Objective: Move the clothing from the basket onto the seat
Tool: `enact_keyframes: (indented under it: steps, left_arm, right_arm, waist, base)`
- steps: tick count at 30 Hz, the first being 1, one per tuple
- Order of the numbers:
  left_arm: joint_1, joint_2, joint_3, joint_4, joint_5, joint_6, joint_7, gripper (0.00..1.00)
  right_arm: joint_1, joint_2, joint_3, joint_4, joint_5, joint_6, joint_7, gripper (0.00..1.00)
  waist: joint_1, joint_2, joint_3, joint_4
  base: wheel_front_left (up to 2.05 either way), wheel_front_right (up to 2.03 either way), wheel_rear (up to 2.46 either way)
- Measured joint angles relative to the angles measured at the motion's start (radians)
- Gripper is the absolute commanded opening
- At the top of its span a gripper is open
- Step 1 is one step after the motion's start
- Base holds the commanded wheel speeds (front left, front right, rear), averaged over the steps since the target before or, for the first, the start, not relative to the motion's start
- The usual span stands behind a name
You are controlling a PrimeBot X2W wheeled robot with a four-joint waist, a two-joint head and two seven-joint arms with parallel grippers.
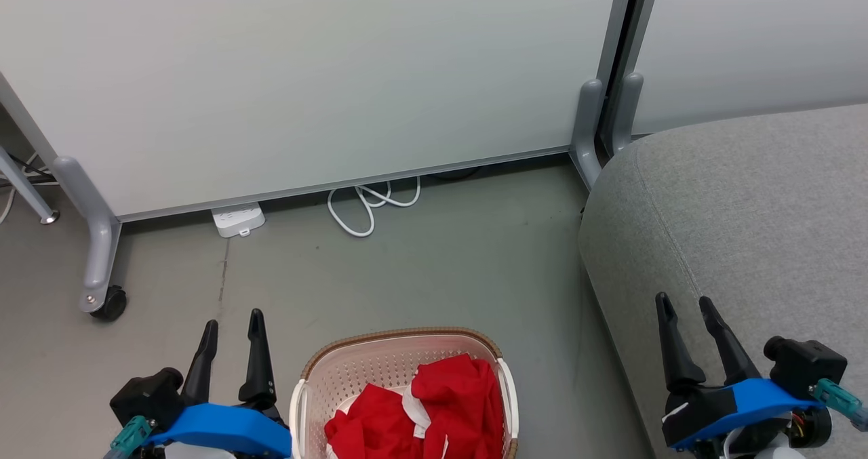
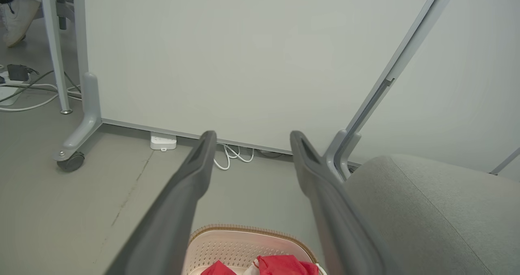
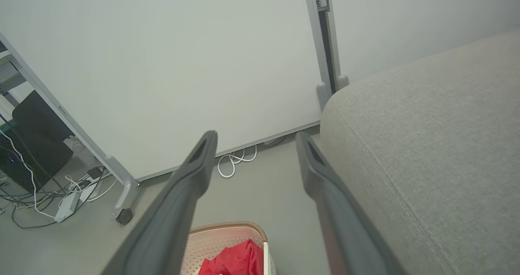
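Left gripper [image 1: 233,320] and right gripper [image 1: 685,303], each with fingers apart and empty, flank the oval laundry basket [image 1: 400,334]; the right one hangs over the grey seat [image 1: 746,208]. The basket stands on the floor [image 1: 441,269] and holds the red clothing [image 1: 434,405], heaped toward its right side. Bare floor separates the basket from the seat's rounded edge and from the white partition panel [image 1: 305,72] beyond.

Black fingers [image 1: 258,357], blue shells [image 1: 224,428]
The left gripper [image 1: 234,318] and right gripper [image 1: 684,302] each had two long tapered fingers, a black block [image 1: 807,363] and a teal plug [image 1: 132,433].
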Motion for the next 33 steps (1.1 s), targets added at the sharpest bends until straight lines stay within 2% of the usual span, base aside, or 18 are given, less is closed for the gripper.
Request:
enact_keyframes:
  steps: [33]
  left_arm:
    - [-0.004, 0.003, -0.031, 0.029, 0.135, 0.010, -0.064, 1.00]
  right_arm:
    - [-0.004, -0.003, 0.007, -0.003, -0.254, 0.000, -0.047, 1.00]
  waist:
    - [0.0000, 0.0000, 0.002, 0.000]
  base:
    - [0.00, 0.00, 0.00]
